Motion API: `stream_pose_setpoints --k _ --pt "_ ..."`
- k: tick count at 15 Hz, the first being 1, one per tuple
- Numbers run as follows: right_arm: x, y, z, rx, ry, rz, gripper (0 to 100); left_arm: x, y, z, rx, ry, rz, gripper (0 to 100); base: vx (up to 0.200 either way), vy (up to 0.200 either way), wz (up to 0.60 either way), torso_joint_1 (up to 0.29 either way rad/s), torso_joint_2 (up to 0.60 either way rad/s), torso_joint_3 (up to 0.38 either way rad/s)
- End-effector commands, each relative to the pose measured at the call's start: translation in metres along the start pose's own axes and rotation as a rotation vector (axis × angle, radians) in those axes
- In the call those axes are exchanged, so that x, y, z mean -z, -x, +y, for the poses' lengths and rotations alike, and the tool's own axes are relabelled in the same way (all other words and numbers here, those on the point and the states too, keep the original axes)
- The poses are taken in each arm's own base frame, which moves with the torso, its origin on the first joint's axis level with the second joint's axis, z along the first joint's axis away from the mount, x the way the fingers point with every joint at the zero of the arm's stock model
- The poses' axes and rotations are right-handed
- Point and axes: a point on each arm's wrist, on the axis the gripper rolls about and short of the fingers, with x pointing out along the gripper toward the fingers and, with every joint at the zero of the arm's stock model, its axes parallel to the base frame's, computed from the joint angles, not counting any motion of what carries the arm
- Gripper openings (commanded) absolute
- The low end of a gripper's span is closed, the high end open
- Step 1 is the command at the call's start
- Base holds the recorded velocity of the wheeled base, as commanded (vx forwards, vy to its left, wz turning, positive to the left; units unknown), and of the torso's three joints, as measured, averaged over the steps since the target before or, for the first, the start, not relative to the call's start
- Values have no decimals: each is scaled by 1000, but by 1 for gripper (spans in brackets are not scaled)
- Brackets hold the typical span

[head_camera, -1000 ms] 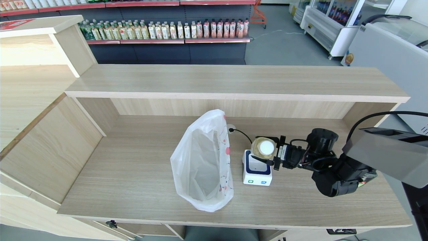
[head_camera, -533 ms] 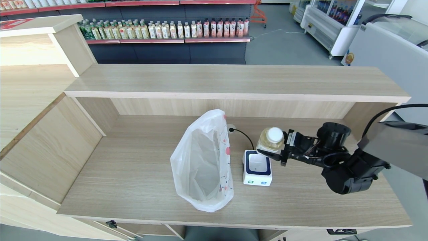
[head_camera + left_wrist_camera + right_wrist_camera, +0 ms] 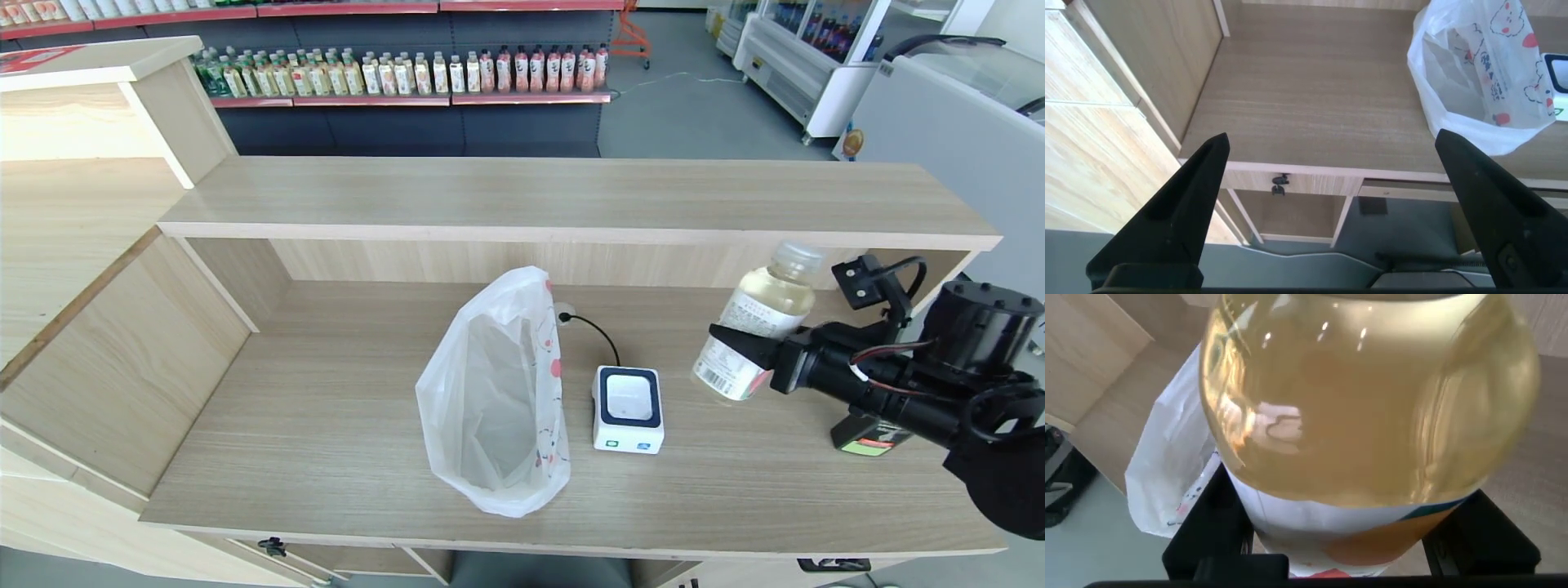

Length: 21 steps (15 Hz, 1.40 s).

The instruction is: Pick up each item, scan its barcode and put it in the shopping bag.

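Bottle (image 3: 766, 304) in right gripper (image 3: 740, 346)

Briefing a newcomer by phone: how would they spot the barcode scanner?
On the lower wooden counter, look beside the white shopping bag, on the robot's right. The scanner is the small white box with a dark-framed window on top and a black cable.

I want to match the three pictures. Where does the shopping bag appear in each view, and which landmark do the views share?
Head view: the shopping bag stands open mid-counter, just left of the scanner.
Left wrist view: the shopping bag stands near the counter's front edge, with the scanner beside it.
Right wrist view: the shopping bag lies beyond the held bottle, lower down.
Shared landmark: the wooden counter.
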Motion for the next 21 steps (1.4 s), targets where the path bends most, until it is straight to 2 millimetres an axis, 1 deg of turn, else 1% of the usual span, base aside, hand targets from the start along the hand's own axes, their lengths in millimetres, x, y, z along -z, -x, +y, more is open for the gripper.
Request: stream_pose_setpoints --k 1,2,4,8,9,14,16,21 --pt "-12 14 16 -9 -50 -38 0 0 0 0 0 0 0 100 0 0 0 0 0 0" --pt "-14 12 21 34 -90 -54 0 0 0 0 0 0 0 100 0 0 0 0 0 0" --pt "-17 14 24 35 -85 -65 0 0 0 0 0 0 0 100 0 0 0 0 0 0" --pt "-26 24 33 21 -82 -67 0 0 0 0 0 0 0 100 0 0 0 0 0 0" --pt "-29 26 38 6 -79 -72 0 0 0 0 0 0 0 100 0 0 0 0 0 0" --pt "-32 26 50 -37 -71 -81 0 0 0 0 0 -1 0 100 0 0 0 0 0 0" --pt "-33 25 55 -58 -68 -83 0 0 0 0 0 -1 0 100 0 200 0 2 0 0" --pt "-24 15 64 -103 -74 -49 0 0 0 0 0 -1 0 100 0 200 0 4 0 0"
